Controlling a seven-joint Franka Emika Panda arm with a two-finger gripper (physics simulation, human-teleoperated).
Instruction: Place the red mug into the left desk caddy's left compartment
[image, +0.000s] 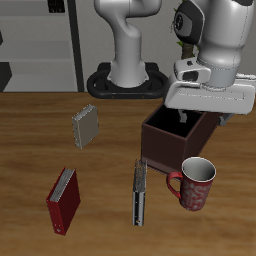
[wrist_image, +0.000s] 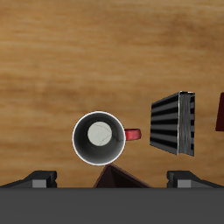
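From the exterior view, the mug (image: 197, 182) stands upright on the desk (image: 110, 165) near its front edge, just in front of the caddy (image: 172, 138), with its handle pointing toward a thin striped book (image: 139, 192) lying beside it. The caddy is open-topped, so the mug can go in from above once lifted. The hand (image: 185, 118) hangs over the caddy's interior, carrying nothing; it is in plain view below the arm, and its fingers are well apart. It sits above the box and not above the mug, so by my judgement the grasp is not yet begun. Farther off on the desk lie a red book (image: 62, 200) near the front edge and a grey book (image: 86, 126) farther back, both well apart from the mug.

In the wrist view, the mug (wrist_image: 100, 137) is seen straight down: white inside, round rim, red handle sticking out toward the striped book (wrist_image: 172, 123), which is near but not touching. A corner of the caddy (wrist_image: 114, 178) shows at the frame's edge, touching or just beside the mug; which it is I cannot say. The finger pads (wrist_image: 39, 178) appear as two dark blocks set well apart, which probably means a wide hand, though the tips are out of view.

No brand, label or writing can be read on anything.
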